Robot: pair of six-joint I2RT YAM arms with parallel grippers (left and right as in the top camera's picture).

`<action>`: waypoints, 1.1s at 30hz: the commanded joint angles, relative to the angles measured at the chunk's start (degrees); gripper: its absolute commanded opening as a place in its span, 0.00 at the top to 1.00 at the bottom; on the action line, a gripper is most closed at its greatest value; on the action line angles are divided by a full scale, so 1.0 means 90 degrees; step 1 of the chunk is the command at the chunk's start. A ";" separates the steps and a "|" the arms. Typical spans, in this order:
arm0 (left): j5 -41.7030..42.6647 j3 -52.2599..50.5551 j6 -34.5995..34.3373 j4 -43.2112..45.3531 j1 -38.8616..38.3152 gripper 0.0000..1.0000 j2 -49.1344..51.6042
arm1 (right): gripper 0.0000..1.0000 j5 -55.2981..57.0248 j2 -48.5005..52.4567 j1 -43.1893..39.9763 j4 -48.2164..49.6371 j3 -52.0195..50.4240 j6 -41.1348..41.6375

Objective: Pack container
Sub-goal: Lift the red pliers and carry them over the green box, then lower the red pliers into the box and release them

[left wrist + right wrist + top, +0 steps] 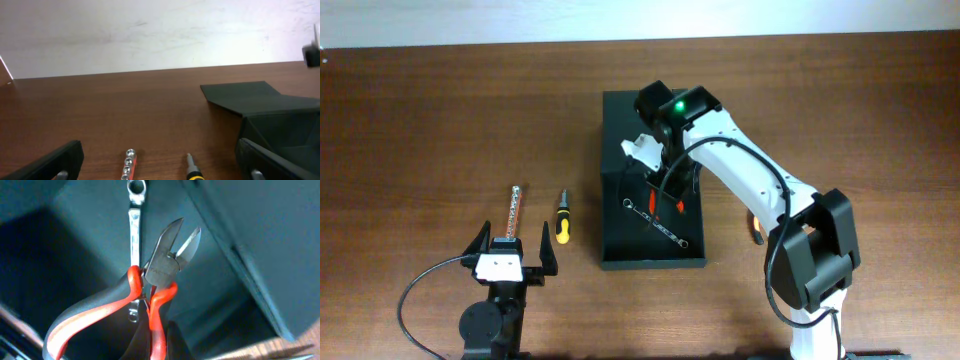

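The container (pixel 620 240) is a dark box with its flap lid open, at the table's middle. A silver wrench (pixel 660 228) lies inside it. My right gripper (pixel 665 185) is over the box interior, shut on red-handled cutting pliers (pixel 667 203). In the right wrist view the pliers (pixel 165 265) hang nose-out over the wrench (pixel 134 225) and the container floor (pixel 75 240). My left gripper (pixel 512 248) is open and empty at the front left, just in front of a red socket rail (pixel 515 208) and a yellow-black screwdriver (pixel 562 220).
The left wrist view shows the socket rail (pixel 129 162) and screwdriver tip (pixel 192 170) between the open fingers (pixel 162 165), with the container (pixel 270 100) to the right. An orange-handled item (pixel 756 228) lies partly hidden behind the right arm.
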 commanded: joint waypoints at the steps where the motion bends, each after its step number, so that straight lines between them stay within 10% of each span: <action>1: -0.0041 -0.0029 0.0102 -0.0019 -0.0010 0.01 -0.0039 | 0.96 0.0027 -0.0068 0.0039 0.0260 -0.0381 -0.0044; 18: -0.0044 -0.0029 0.0102 -0.0019 -0.0010 0.01 -0.0039 | 0.95 -0.0017 -0.0068 0.0039 0.1763 -0.1865 0.0100; 23: -0.0044 -0.0029 0.0102 -0.0019 -0.0010 0.01 -0.0039 | 0.67 -0.0017 -0.0068 0.0039 0.1795 -0.1863 0.0100; 33: -0.0041 -0.0029 0.0102 -0.0019 -0.0010 0.01 -0.0039 | 0.48 -0.0012 -0.0070 0.0027 0.1202 -0.1156 0.0100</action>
